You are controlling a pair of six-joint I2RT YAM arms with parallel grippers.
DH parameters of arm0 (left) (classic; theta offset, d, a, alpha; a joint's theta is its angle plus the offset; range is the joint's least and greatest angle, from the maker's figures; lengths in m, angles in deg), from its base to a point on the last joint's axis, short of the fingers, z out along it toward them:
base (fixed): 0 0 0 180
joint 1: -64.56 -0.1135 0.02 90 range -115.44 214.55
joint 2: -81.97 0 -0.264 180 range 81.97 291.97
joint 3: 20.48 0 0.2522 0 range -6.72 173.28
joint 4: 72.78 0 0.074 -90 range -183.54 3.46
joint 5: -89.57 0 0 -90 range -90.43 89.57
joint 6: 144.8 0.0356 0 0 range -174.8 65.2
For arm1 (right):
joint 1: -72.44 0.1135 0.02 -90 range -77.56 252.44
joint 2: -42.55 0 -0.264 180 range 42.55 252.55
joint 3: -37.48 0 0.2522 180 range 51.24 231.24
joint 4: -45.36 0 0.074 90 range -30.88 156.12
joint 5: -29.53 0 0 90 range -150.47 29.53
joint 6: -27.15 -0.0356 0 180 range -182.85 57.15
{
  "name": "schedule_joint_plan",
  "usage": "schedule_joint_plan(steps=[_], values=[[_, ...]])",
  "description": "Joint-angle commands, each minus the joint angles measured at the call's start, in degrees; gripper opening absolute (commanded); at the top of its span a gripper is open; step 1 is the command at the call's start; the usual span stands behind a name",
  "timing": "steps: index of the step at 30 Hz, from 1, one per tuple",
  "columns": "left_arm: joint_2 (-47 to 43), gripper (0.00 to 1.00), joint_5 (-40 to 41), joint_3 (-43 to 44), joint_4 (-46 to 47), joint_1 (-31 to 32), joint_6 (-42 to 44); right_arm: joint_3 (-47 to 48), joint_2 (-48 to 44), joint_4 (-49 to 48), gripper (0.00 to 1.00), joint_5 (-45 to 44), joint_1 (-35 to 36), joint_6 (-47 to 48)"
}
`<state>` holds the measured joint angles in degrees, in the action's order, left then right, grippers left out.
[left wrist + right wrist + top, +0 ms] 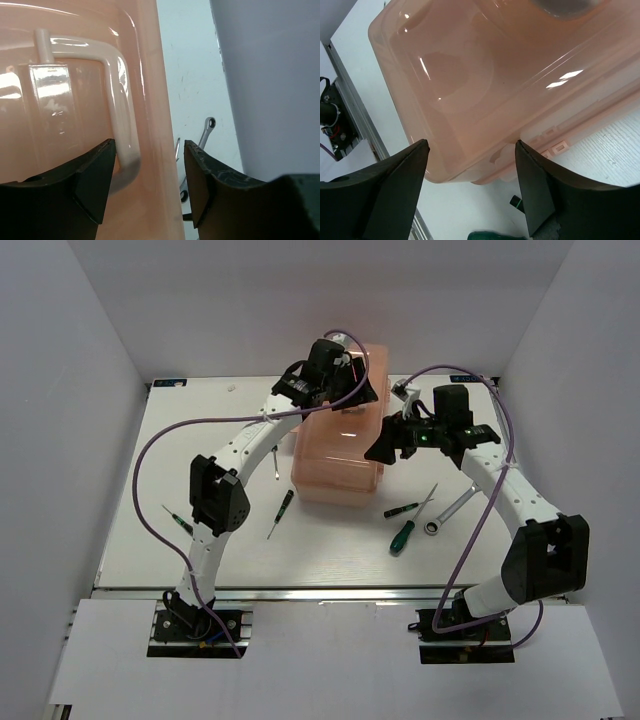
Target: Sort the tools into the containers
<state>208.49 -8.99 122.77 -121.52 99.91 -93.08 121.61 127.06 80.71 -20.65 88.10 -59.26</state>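
A salmon-pink translucent plastic toolbox (335, 465) is sitting with its lid down at the middle of a white table (330, 550) as two white robot arms are reaching in around it. The left gripper (150, 185) is hanging over the lid with its black fingers (95, 182) spread apart. The box's white bar handle (122, 125) is running just below the gap between them, closer to one finger, and nothing is being clamped. The right gripper (470, 190) is hovering with the box just to its left, its jaws likewise standing wide apart and gripping nothing, a rounded corner of the box filling the view ahead of them. The tools are all lying loose on the table. Back from the right gripper, toward the arm bases, a silver ring-ended wrench (452, 508), a green-handled screwdriver (405, 533) and a smaller dark-handled screwdriver (400, 509) are resting close together. Back from the left gripper, a slim dark green screwdriver (283, 505) is lying near the box's front corner. Another small green screwdriver (177, 519) is lying well apart, out beside that arm's elbow.
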Motion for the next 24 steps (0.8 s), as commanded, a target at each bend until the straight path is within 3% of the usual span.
schedule_joint_plan(steps=[1,6,10,20,24], values=[[2.24,0.66,-0.22,3.13,-9.05,1.12,4.26,-4.71,2.68,9.35,0.75,-6.07,2.09,5.81],[3.21,0.66,-5.23,2.53,-7.92,1.82,6.90,-4.63,0.84,8.83,0.82,-4.57,2.09,5.98],[0.49,0.65,-9.89,-3.18,-1.51,1.47,5.68,-4.01,-1.54,7.69,0.84,-5.27,1.31,5.81],[-3.47,0.64,-22.99,-13.47,16.69,-3.18,-6.62,1.26,-5.76,3.30,0.86,1.93,-8.71,-0.51],[-3.91,0.63,-25.98,-16.11,23.81,-4.15,-11.10,3.10,-4.36,-2.05,0.86,3.25,-11.61,-7.27]])
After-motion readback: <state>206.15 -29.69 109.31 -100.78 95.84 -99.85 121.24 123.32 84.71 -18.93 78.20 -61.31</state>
